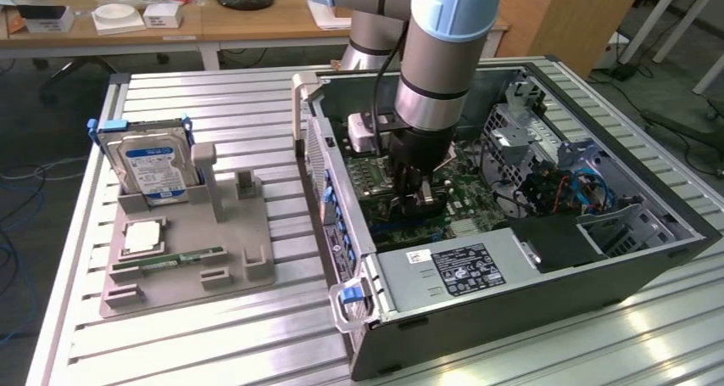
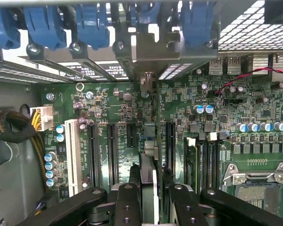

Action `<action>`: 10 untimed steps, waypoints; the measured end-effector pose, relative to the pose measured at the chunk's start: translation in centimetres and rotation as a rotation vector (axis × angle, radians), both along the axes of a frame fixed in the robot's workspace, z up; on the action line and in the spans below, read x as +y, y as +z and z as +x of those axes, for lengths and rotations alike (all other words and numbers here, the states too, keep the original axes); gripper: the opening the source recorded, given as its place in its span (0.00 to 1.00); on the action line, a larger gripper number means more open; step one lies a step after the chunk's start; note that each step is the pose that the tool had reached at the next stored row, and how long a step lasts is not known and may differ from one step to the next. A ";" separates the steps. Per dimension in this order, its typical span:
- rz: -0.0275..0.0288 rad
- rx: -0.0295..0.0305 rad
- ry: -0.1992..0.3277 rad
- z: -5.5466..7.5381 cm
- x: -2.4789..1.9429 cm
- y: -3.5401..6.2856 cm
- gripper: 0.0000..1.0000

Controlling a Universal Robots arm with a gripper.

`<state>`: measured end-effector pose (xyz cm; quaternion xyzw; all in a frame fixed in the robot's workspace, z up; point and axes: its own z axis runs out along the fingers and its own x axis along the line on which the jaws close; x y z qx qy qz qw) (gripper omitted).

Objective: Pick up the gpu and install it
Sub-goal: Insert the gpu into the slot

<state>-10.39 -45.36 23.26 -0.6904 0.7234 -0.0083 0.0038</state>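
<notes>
Gripping: the gripper pinches the gpu, its two black fingers pressed against the card's opposite faces.
Gpu: stands on edge, seen edge-on, running from between the fingers out past the fingertips toward the rear wall of the computer case.
Motherboard: directly under the fingers; black expansion slots lie either side of the card, parallel to it.
Seating: I cannot tell whether the card's lower edge sits in a slot.
Blue clips: in a row beyond the fingertips.
Arm: reaches down into the open case, fingers low over the board.
Hard drive: well apart from the fingers, outside the case, upright in the grey holder.
Memory stick: on its long edge in the same holder, well apart from the fingers.
</notes>
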 end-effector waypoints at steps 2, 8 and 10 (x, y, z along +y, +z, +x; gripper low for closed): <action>0.0000 0.0000 0.000 0.0 0.00 0.00 0.28; 0.0022 0.0000 0.006 0.0 0.00 0.00 0.28; 0.0025 0.0000 0.007 0.0 0.00 -0.01 0.28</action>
